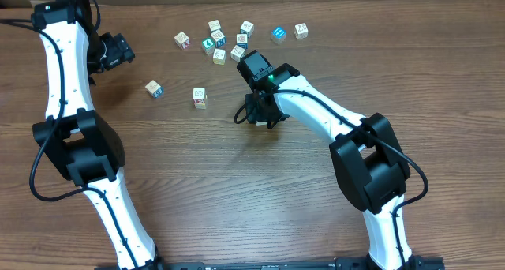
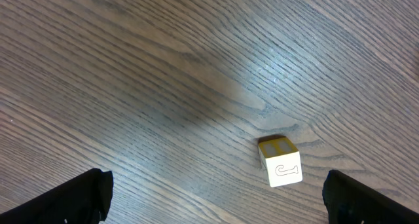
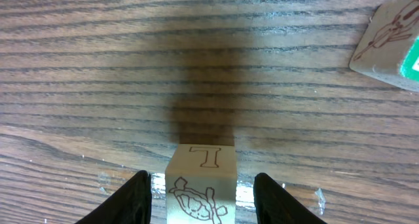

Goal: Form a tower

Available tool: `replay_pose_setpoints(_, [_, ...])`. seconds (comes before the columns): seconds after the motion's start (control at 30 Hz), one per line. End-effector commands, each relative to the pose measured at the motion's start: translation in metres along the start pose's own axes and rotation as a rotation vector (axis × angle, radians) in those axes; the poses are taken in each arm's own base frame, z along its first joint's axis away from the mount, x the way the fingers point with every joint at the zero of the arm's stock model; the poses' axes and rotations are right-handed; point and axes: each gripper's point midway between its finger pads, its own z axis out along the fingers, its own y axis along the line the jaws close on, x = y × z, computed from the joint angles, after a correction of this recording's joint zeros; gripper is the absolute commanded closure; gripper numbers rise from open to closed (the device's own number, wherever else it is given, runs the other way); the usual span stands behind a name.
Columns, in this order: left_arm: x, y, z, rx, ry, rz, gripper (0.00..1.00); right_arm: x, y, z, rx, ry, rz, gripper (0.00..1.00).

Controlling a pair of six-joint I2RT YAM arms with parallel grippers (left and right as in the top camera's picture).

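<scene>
Right gripper (image 3: 203, 199): points down at the bench (image 3: 78, 73), jaws apart, one on each side of the T cube (image 3: 200, 178). A sliver of wood grain shows on both sides, so it brackets the cube rather than clamping it. Judged: this square, centred stance suits either a straight pinch or a clean let-go.

Tower: a column of two cubes can be made out. It is to the left of this gripper. The overhead view hides the spot under the gripper, so I cannot tell whether the T cube sits on another.

A stray cube (image 3: 391, 44) lies ahead and to the right, well clear.

Left gripper (image 2: 216, 199): jaws fully spread, empty, hovering. A yellow-faced cube (image 2: 280, 161) lies just ahead between them, likely the next pick.
</scene>
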Motion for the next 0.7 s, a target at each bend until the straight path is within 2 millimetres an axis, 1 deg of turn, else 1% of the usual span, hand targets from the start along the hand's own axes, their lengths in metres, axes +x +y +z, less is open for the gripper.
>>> replay_pose_setpoints(0.0, [-0.0058,-0.0014,-0.0136,0.012,-0.036,-0.023,0.00,-0.0014,0.0014,-0.0084,-0.014,-0.016,0.001,0.52])
replay_pose_setpoints(0.17, [-0.0058,-0.0014,-0.0136,0.012,-0.036,-0.023,0.00,-0.0015,0.0014,-0.0084,-0.014,-0.016,0.001,0.53])
replay_pose_setpoints(0.33, [-0.0057,-0.0013,-0.0136,0.012,-0.036,-0.023,0.00,-0.0014,0.0014,-0.0084,-0.014,-0.016,0.001,0.57])
replay_pose_setpoints(0.5, [-0.0058,-0.0014,-0.0136,0.012,-0.036,-0.023,0.00,-0.0014,0.0015,-0.0082,-0.014,-0.016,0.001,0.58])
replay_pose_setpoints(0.6, [-0.0057,-0.0013,-0.0135,0.012,-0.036,-0.023,0.00,-0.0013,0.0014,-0.0082,-0.014,-0.016,0.001,0.61])
replay_pose_setpoints(0.67, [-0.0058,-0.0014,-0.0136,0.012,-0.036,-0.023,0.00,-0.0012,0.0014,-0.0082,-0.014,-0.015,0.001,0.61])
